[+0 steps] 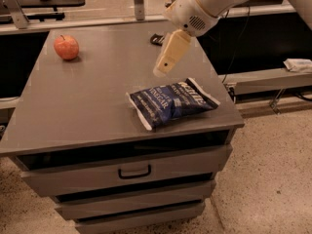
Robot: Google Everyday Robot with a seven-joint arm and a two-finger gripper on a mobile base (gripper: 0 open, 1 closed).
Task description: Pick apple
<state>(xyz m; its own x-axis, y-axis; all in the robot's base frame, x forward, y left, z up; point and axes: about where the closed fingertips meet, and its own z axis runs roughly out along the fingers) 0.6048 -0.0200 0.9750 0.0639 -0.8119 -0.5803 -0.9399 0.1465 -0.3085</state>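
The apple [66, 47], small, round and red-orange with a short dark stem, sits on the grey cabinet top [92, 96] at its far left. My gripper [161, 71] hangs from the white arm above the middle of the top, pointing down and left. It is well to the right of the apple and just above the far edge of the blue chip bag [171, 103]. It holds nothing that I can see.
The blue chip bag lies near the front right corner. A dark flat object [157, 39] lies at the far edge, partly hidden behind the arm. The cabinet has drawers below, with a handle [134, 172]. A low shelf [265, 79] stands to the right.
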